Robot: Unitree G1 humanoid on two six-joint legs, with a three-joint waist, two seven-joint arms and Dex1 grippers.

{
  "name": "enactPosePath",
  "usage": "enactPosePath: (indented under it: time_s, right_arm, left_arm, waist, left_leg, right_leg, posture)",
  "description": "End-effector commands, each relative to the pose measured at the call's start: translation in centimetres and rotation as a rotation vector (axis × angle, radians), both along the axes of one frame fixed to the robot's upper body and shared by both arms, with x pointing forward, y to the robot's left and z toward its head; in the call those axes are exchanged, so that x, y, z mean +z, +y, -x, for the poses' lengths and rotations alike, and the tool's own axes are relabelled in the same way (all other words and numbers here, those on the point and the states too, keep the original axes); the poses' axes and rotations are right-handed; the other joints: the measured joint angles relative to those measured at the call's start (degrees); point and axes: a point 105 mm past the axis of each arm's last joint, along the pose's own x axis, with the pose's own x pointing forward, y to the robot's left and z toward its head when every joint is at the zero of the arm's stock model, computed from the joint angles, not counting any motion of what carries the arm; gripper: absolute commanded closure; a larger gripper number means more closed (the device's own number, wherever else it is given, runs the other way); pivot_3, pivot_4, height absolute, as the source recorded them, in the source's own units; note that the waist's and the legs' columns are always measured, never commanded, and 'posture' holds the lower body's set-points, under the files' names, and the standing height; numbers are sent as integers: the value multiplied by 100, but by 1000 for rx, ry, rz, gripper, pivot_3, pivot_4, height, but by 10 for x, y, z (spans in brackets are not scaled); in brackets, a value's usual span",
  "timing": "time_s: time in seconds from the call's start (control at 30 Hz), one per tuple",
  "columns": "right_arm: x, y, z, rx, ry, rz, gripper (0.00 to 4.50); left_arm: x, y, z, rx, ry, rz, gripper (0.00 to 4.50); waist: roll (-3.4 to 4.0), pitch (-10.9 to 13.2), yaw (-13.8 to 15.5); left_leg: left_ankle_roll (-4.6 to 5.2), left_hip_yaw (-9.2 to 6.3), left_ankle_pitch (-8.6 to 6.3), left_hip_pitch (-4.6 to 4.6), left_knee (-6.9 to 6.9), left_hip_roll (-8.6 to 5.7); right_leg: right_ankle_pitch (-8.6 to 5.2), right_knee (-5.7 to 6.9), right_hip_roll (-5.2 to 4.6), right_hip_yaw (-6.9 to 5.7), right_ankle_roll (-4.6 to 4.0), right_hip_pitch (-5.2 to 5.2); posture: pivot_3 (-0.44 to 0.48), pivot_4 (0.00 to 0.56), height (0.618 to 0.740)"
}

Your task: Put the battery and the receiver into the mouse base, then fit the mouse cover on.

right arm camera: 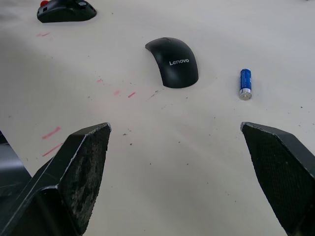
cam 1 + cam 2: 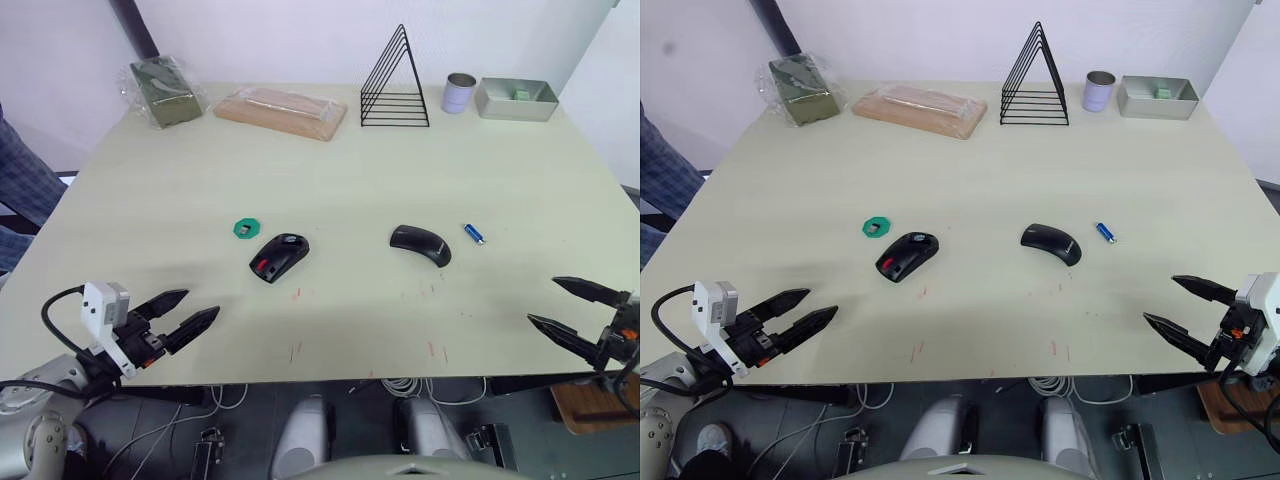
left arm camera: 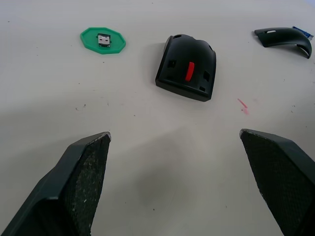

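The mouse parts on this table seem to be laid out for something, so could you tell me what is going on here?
Nothing is being handled yet. The left gripper and right gripper hover open near the table's front edge. The mouse base lies apart from the mouse cover, with the battery beside the cover. The receiver sits on a green disc next to the base. Assembly has not begun.

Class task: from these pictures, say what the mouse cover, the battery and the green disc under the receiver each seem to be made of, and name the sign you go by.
Mouse cover: likely moulded plastic, smooth satin black, soft sheen, printed white logo.
Battery: probably metal in a glossy blue wrap; silvery end.
Green disc: looks like matte plastic, flat, faceted edge; uncertain.
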Motion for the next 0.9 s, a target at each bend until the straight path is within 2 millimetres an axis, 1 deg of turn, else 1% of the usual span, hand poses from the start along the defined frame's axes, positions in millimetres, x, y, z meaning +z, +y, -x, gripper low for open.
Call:
enactPosePath:
  time_s: [0.03, 0.13, 0.3, 0.4, 0.47, 0.53, 0.6, 0.67, 0.8, 0.87, 0.9]
  right_arm:
    - [8, 5, 2, 26, -33, -22, 69]
    - [14, 15, 5, 83, -65, -58, 69]
    - [28, 39, 3, 185, -119, -81, 69]
    - [38, 55, 5, 289, -141, -92, 69]
    - [44, 63, 7, 338, -150, -101, 69]
    - [50, 67, 7, 364, -164, -107, 69]
    - [52, 68, 8, 383, -177, -103, 69]
    - [53, 69, 10, 401, -174, -102, 69]
    - [54, 68, 12, 419, -154, -91, 69]
    - [53, 68, 13, 425, -153, -70, 69]
    - [53, 67, 13, 421, -154, -71, 69]
  left_arm:
    - [15, -6, -4, -20, -58, -18, 0]
    - [22, -11, -11, -32, -96, -43, 0]
    - [36, -20, -16, -102, -113, -54, 0]
    - [44, -28, -25, -133, -127, -115, 0]
    - [49, -35, -28, -167, -112, -109, 0]
    - [52, -37, -32, -149, -109, -143, 0]
    - [50, -28, -42, -34, -111, -272, 0]
    - [48, -29, -45, -25, -74, -310, 0]
    - [57, -65, -52, -200, -14, -259, 0]
    - [59, -69, -58, -185, 18, -224, 0]
    - [58, -72, -62, -184, 10, -253, 0]
  waist:
    - [0, 0, 1]
    - [0, 1, 22]
    - [3, 3, 0]
    - [5, 5, 3]
    - [3, 5, 14]
    - [3, 6, 15]
    - [2, 6, 12]
    - [0, 7, 12]
    - [-3, 11, 49]
    - [-4, 10, 16]
    - [-4, 10, 6]
  left_leg:
    - [0, 0, 0, 0, 0, 0]
    - [0, -5, 0, -2, 1, 0]
    - [0, -1, 0, 0, 1, 0]
    - [0, -2, 0, -1, 0, 0]
    - [0, -3, 0, -2, 1, 0]
    - [0, -3, 0, -2, 1, -1]
    - [0, -4, 0, -3, 0, -1]
    - [0, -4, 0, -3, 0, -2]
    - [1, -13, 1, -2, 6, -5]
    - [0, -11, 2, 0, 8, -6]
    - [0, -9, 2, -1, 7, -7]
  right_leg:
    - [0, 0, 0, 0, 0, 0]
    - [0, 0, 0, -4, 0, 1]
    - [0, 1, 2, -1, 0, 2]
    - [0, 1, 4, -2, 0, 3]
    - [1, 1, 5, -4, 0, 6]
    - [1, 0, 5, -4, 0, 7]
    - [1, -2, 5, -4, 0, 7]
    - [1, -2, 5, -4, 0, 7]
    - [1, 3, 9, -12, 1, 9]
    - [2, 2, 8, -10, 2, 12]
    - [3, 2, 8, -6, 4, 13]
  posture:
    - [0, 150, 740]
    - [0, 150, 740]
    - [0, 150, 740]
    - [0, 150, 740]
    - [0, 150, 740]
    - [0, 150, 740]
    - [0, 150, 740]
    - [0, 150, 740]
    - [0, 150, 740]
    - [0, 150, 740]
    - [0, 150, 740]
